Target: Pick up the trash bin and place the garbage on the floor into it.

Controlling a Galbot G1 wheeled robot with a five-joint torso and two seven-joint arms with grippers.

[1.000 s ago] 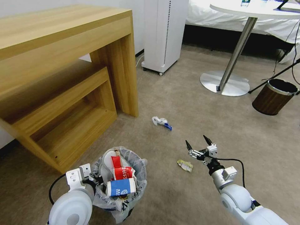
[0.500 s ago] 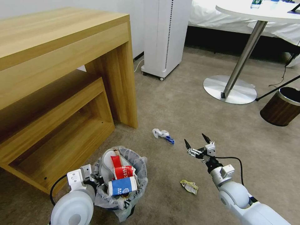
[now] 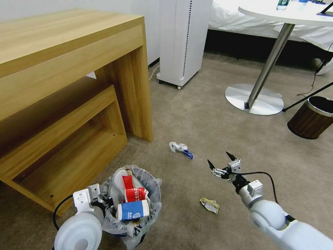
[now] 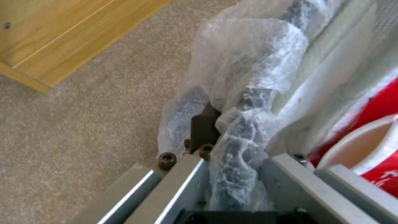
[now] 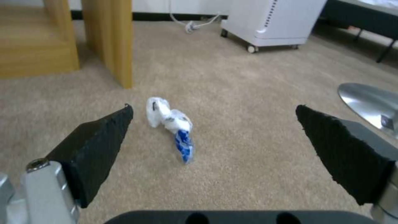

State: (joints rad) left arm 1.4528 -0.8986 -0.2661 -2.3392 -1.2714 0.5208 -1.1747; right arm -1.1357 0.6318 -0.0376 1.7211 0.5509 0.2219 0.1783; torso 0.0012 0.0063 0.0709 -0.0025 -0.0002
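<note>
The small round black bag-lined trash bin point(image 3: 133, 205) is clamped at its rim by the left gripper point(image 4: 232, 161), while the right gripper point(image 3: 222, 162), jaws spread and empty, is aimed at the crumpled white-and-blue packet point(image 3: 180, 148) beyond the bin; a glancing closure could skid it away.

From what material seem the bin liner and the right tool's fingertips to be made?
The bin liner looks like thin translucent plastic film, since it is crinkled and glossy. The right tool has fingertips that look like matte black rubber or textured plastic, with rough, ragged edges.
</note>
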